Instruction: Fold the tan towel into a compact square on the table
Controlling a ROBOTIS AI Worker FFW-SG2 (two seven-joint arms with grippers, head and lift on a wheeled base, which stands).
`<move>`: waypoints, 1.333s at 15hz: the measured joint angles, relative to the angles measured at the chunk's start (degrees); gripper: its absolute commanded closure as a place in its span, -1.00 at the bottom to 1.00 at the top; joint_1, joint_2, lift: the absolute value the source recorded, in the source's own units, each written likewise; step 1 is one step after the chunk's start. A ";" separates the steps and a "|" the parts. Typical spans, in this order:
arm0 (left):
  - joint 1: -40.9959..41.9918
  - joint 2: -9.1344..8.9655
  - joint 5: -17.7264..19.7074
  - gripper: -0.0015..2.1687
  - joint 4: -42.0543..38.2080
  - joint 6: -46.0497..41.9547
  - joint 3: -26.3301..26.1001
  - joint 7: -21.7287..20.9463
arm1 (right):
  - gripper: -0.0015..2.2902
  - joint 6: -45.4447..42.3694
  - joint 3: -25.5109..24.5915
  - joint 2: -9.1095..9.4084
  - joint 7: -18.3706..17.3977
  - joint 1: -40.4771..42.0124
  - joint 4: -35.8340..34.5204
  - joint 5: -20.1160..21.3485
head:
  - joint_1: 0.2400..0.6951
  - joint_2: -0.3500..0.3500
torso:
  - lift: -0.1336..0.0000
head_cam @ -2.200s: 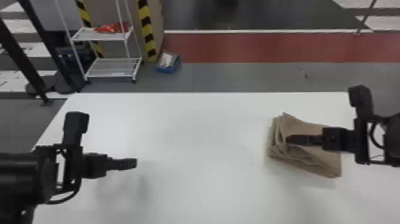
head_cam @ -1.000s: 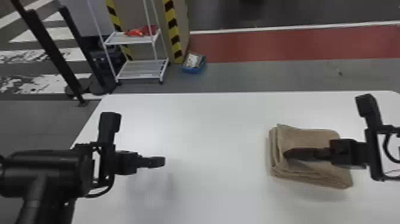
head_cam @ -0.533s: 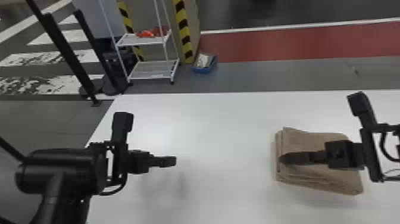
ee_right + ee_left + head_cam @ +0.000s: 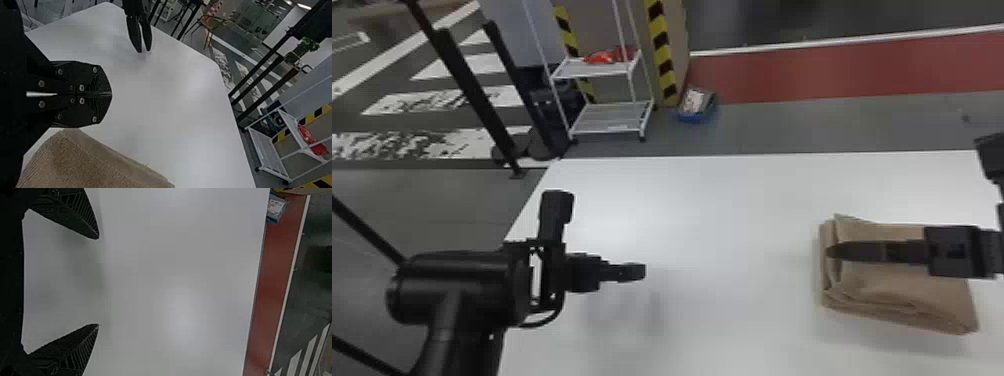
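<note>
Right gripper (image 4: 830, 251): fingers closed together, empty, positioned over the tan towel (image 4: 897, 287), which lies folded in layers on the white surface (image 4: 732, 225) at the robot's right; the gripper blocks part of the towel's top from the head view. Left gripper (image 4: 643, 271): fingers wide apart, empty, over the surface and well apart from the towel. Beyond the surface's far edge stand a white rack (image 4: 612, 129) holding a red item (image 4: 606, 57) and, near it, a blue box (image 4: 695, 118).

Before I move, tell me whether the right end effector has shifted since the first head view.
Yes, leftward: judged against the tan towel, the right end effector is now nearer its left edge.
</note>
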 measured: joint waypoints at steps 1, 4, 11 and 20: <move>-0.01 0.00 0.02 -0.92 0.00 0.00 0.00 -0.05 | 0.96 0.00 -0.87 -1.40 0.91 1.66 -1.43 -0.03 | 1.00 0.68 | -0.85; -0.22 0.00 0.03 -0.92 0.02 0.00 -0.31 0.03 | 0.96 0.00 -5.27 -4.95 4.71 6.66 -5.13 -1.51 | 1.00 0.55 | -0.85; -0.58 -0.08 -0.15 -0.92 0.43 -0.18 -0.80 0.13 | 0.96 0.00 -10.80 -10.30 7.49 13.38 -8.07 -1.02 | 1.00 0.32 | -0.85; -0.36 -0.09 -0.15 -0.92 0.43 -0.18 -0.75 0.05 | 0.95 0.00 -3.42 -11.01 6.44 4.49 3.50 7.89 | 1.00 0.26 | -0.85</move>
